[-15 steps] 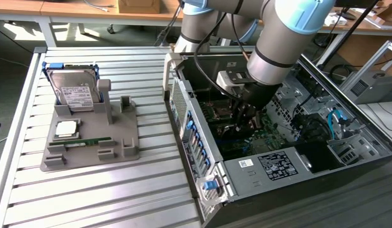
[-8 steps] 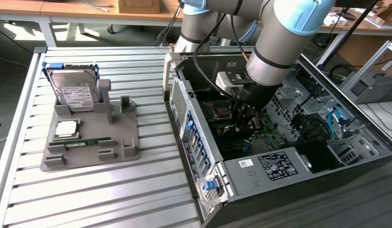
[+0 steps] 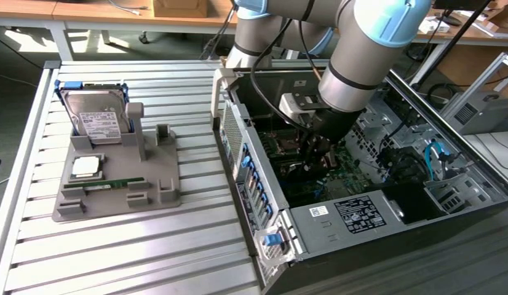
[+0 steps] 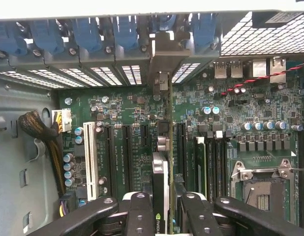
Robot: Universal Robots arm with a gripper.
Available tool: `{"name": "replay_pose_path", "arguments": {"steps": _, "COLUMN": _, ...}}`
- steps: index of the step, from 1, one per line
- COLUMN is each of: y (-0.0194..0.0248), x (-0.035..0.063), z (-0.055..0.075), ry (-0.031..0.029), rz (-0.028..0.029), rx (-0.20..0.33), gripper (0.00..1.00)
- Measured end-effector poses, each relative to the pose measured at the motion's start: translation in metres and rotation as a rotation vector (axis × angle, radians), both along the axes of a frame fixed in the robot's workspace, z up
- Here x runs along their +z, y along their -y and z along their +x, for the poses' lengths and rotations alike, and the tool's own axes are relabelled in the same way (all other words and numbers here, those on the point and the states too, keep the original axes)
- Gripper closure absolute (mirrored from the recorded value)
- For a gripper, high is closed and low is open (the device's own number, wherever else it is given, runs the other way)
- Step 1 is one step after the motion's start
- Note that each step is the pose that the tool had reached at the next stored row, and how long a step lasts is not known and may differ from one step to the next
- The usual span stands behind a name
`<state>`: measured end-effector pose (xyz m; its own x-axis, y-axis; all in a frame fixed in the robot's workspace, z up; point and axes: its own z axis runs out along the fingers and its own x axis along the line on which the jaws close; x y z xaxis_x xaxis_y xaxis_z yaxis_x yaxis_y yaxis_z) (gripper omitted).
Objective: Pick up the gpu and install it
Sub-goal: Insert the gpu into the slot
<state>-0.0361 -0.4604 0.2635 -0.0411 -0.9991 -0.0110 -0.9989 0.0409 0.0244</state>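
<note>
Holding the gpu [image 4: 164,196] edge-on between my fingers [image 4: 139,216], I have my gripper [image 3: 320,153] down inside the open computer case [image 3: 352,215], hanging over the motherboard [image 4: 137,123]. My jaws stand about half closed and are clamped on the card's two faces, so this is a grip and not a loose hover. The card runs straight out ahead of me, thin as a line from where I look, and its silvery bracket [image 4: 164,54] at the far end sits up against the row of rear slot openings with their blue latches [image 4: 88,34]. Directly below the card's lower edge lie the long black expansion slots [image 4: 127,152], with a white slot [image 4: 91,152] off to one side and the memory sockets [image 4: 211,162] and the empty processor socket [image 4: 262,189] off to the other. By my reckoning the pick-up is done and I am at the seating step: the card looks lined up with one of the middle slots, though I cannot tell whether its edge contacts have entered it yet. Pressing it home would call for keeping the card upright, square to the slot along its whole length, with the bracket tongue sliding down behind the rear frame and not catching on it. Out on the slatted table, well away from my hand, the hard drive [image 3: 94,117] stands in the grey holder [image 3: 114,184].
</note>
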Motion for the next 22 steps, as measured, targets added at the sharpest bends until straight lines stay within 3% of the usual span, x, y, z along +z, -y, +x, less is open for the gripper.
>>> {"name": "replay_pose_path", "arguments": {"steps": 22, "y": 0.0000, "x": 0.0027, "z": -0.0021, "ry": 0.0020, "rz": 0.0024, "rx": 0.005, "gripper": 0.73}}
